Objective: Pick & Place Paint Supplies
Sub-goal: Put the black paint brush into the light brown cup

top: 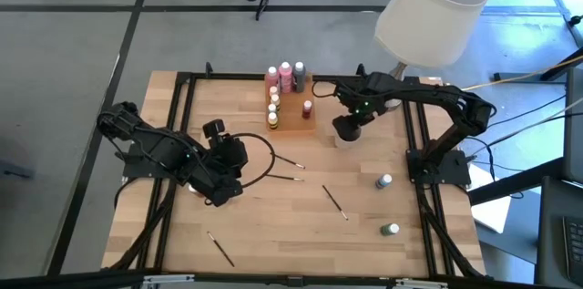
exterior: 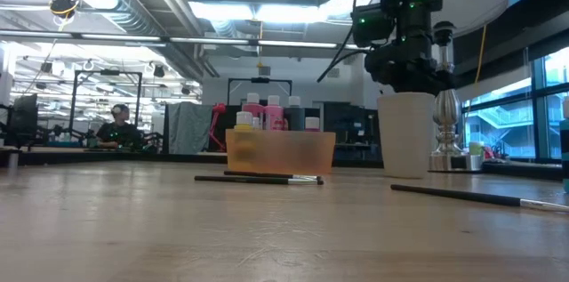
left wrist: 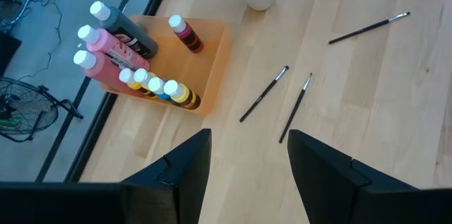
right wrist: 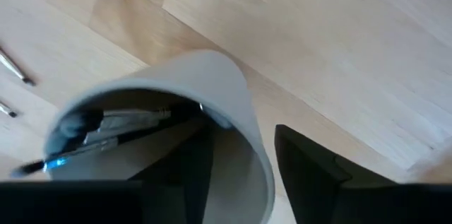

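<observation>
Your right gripper (top: 347, 129) hides most of the cup (right wrist: 212, 111) from above; its fingers stand apart over the rim, gripping nothing. 2 brushes (right wrist: 120, 128) lie inside. Left gripper (left wrist: 247, 160) waits, parted, empty.

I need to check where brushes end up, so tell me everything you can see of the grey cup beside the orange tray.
The cup is a plain, pale grey round container with smooth matte walls, open at the top. It stands upright on the wooden table, just right of the orange tray and apart from it. Inside lie at least two thin brushes with metal collars. The right hand hovers directly above its mouth, fingers parted, not gripping the cup.
</observation>
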Motion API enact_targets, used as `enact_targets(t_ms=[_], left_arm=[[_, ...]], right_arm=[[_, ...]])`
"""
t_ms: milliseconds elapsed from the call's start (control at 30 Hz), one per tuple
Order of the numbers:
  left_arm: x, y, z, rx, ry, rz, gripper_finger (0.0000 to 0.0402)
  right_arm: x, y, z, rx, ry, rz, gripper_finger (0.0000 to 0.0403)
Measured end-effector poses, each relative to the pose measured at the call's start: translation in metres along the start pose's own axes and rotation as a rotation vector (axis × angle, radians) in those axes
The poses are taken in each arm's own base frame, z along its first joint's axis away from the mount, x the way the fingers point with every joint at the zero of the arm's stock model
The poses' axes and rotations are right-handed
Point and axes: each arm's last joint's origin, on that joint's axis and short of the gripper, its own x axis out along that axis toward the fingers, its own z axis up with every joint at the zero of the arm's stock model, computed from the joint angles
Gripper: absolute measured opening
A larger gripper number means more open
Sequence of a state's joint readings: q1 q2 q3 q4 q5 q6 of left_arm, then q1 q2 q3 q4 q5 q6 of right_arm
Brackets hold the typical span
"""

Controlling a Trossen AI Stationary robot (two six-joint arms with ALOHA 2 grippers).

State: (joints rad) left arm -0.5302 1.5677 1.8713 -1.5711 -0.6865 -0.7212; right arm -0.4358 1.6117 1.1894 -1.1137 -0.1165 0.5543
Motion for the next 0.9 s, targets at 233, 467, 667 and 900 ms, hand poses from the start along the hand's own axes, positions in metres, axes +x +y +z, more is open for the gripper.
enact_targets(t_ms=[233,467,667,900], left_arm=[[0.0,0.0,0.0,0.002,-0.003,0.002,0.0184],[0.0,0.001,0.0,0.001,-0.005,0.007,0.0184],[0.0,0.001,0.0,0.001,-0.005,0.007,0.0184],[0.0,0.001,0.0,0.001,-0.005,0.007,0.0184]], right_arm=[[-0.006,0.001,0.0,-0.011,0.015,0.012,0.0168],[-0.021,0.006,0.003,-0.011,-0.008,0.027,0.0168],[-0.038,0.008,0.004,-0.011,-0.014,0.03,0.0168],[-0.063,0.011,0.004,-0.017,-0.029,0.01,0.0168]])
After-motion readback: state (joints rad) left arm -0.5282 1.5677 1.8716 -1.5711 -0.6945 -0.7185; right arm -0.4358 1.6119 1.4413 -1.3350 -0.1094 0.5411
